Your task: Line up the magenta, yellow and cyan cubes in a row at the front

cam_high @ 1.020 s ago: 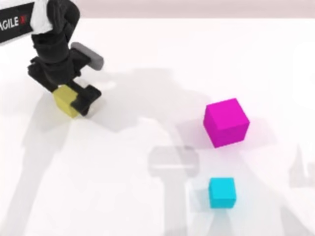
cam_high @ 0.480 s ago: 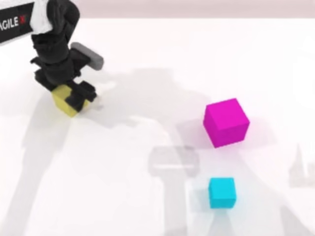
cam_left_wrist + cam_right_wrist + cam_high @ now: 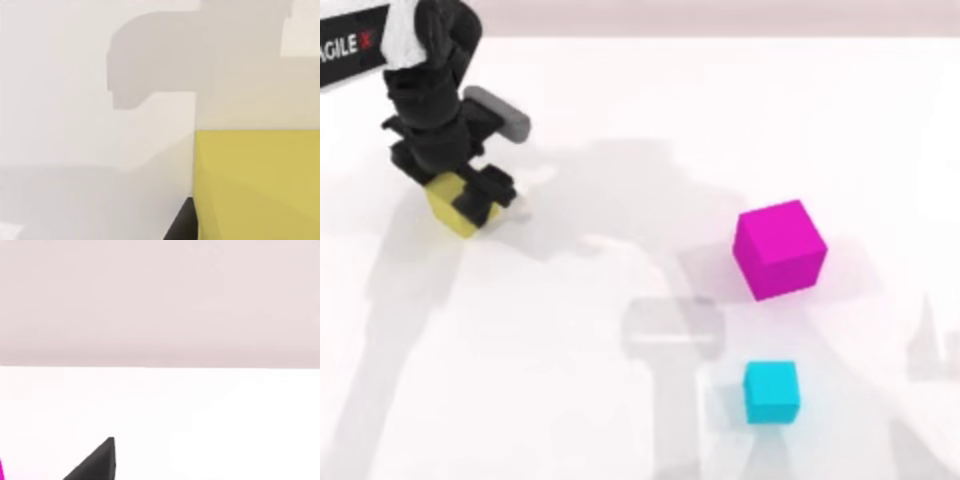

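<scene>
The yellow cube [image 3: 447, 208] rests on the table at the far left, and my left gripper [image 3: 460, 196] is shut on it from above. In the left wrist view the yellow cube [image 3: 257, 185] fills one corner, with a dark fingertip [image 3: 184, 225] pressed against its side. At the right stands the magenta cube [image 3: 780, 248]. The smaller cyan cube [image 3: 771, 391] lies in front of it, near the front edge. My right arm is outside the top view; its wrist view shows one dark fingertip [image 3: 100, 464] over bare table and a magenta sliver [image 3: 1, 470] at the edge.
The white table [image 3: 620, 400] carries only soft arm shadows between the yellow cube and the two cubes at the right. A pale wall [image 3: 160, 300] rises behind the table's far edge.
One second ago the left gripper's fingers stood wider around the yellow cube; they have since closed on its sides. The magenta and cyan cubes have not moved.
</scene>
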Controlling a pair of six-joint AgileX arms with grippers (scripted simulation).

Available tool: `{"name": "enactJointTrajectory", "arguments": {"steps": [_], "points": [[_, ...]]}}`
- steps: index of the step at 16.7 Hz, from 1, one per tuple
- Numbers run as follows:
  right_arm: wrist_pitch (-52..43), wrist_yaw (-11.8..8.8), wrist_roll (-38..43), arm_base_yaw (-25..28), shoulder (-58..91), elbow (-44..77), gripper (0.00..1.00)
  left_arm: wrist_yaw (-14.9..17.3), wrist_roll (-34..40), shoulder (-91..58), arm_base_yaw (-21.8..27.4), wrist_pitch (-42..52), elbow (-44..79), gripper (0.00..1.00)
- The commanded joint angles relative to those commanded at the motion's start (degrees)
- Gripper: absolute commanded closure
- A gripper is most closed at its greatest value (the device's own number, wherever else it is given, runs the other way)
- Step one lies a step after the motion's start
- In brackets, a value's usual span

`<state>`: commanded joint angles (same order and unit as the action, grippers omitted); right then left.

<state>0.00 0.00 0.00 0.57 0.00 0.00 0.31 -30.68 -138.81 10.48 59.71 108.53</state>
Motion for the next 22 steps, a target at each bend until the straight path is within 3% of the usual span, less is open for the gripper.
{"name": "enactJointTrajectory", "arguments": {"steps": [6,13,18,22], "points": [[0.00,0.00,0.00,0.00,0.00,0.00,0.00,0.54,0.30,1.42,0.08,1.47,1.12,1.00],[0.00,0.00,0.00,0.00,0.00,0.00,0.00,0.52,0.33,3.90,-0.81,14.13,11.09,1.00],[0.00,0.00,0.00,0.00,0.00,0.00,0.00,0.50,0.33,3.87,-0.47,14.30,11.27,1.00],[0.00,0.00,0.00,0.00,0.00,0.00,0.00,0.34,6.33,5.03,3.13,13.92,9.74,1.00]]}}
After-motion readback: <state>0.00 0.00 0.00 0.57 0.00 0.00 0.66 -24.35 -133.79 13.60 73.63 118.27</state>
